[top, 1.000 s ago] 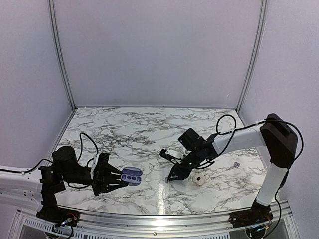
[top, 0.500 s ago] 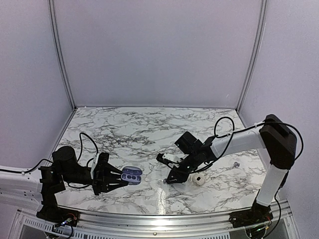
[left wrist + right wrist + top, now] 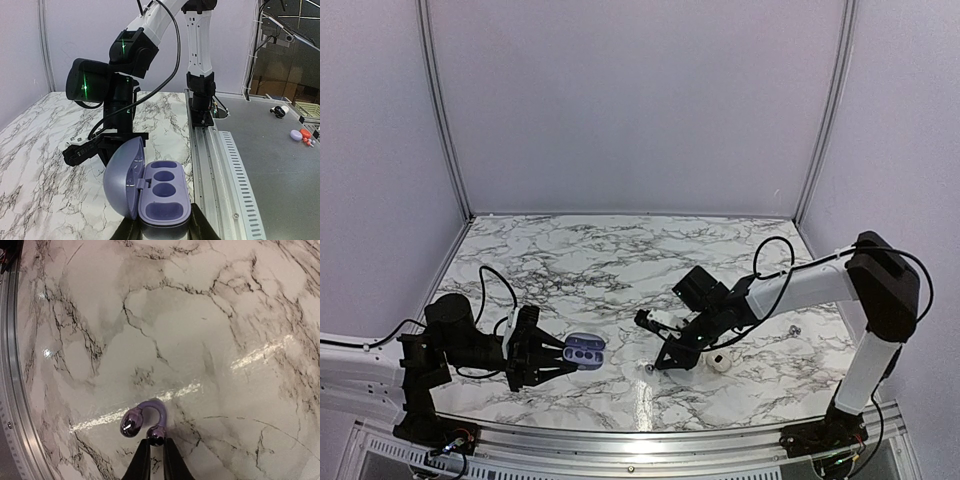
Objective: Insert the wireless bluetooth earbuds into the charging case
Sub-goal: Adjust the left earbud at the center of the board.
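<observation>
The charging case (image 3: pixel 162 192) is lavender-purple and lies open, lid up to the left, its wells empty. My left gripper (image 3: pixel 165 228) is shut on its base; it also shows in the top view (image 3: pixel 552 362), with the case (image 3: pixel 585 352) at the fingertips. One earbud (image 3: pixel 144 419) is a purple U-shaped clip with two dark shiny ends and lies at the marble. My right gripper (image 3: pixel 155 442) is shut on its smaller end, and in the top view (image 3: pixel 655 364) it points down at the table's front middle. A second earbud is not identifiable.
A pale round object (image 3: pixel 720 362) lies just right of the right gripper. A tiny grey thing (image 3: pixel 794 328) lies further right, too small to tell. The metal rail (image 3: pixel 640 435) runs along the table's near edge.
The right arm's wrist has shifted slightly left and lower while its fingertips stay at nearly the same spot on the table. The left arm and the case have not moved.
</observation>
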`<state>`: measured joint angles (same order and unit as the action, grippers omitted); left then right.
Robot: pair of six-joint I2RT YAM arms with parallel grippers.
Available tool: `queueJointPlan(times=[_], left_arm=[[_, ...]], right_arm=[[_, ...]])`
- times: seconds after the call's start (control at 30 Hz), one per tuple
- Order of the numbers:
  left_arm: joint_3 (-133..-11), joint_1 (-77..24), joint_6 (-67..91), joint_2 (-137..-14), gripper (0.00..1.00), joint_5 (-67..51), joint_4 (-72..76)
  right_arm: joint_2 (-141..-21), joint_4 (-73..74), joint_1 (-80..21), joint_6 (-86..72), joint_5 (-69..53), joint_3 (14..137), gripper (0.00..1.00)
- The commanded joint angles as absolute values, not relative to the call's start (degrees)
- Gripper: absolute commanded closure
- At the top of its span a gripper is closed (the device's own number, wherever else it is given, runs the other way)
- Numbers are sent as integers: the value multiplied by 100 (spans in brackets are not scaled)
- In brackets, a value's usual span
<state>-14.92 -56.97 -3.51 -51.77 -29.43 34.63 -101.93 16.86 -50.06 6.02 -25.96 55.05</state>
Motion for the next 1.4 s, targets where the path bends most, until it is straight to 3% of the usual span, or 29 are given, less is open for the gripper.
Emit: queueJointPlan(times=[0.0, 0.23, 0.5, 0.83, 1.37], left_arm=[[-1564, -5722, -378, -5126, 95, -2900, 3459], [-1583, -5722, -377, -5129, 95, -2872, 3439], [-1598, -5722, -363, -5126, 95, -2906, 3439], [-1572, -5722, -359, -5049, 95, -2879, 3428], [-1573, -5722, -369, -5101, 95, -2887, 3435]], right_arm=[[-9869, 1625, -5104, 404, -2508, 5295, 94], [-9410, 1727, -5220, 165, -2763, 5019, 93], [-9746, 1404, -5158, 54, -2102, 5511, 72], [-10309, 1449, -5141, 479, -2032, 5785, 70], [-10134, 1177, -5254, 428, -2259, 5234, 65]])
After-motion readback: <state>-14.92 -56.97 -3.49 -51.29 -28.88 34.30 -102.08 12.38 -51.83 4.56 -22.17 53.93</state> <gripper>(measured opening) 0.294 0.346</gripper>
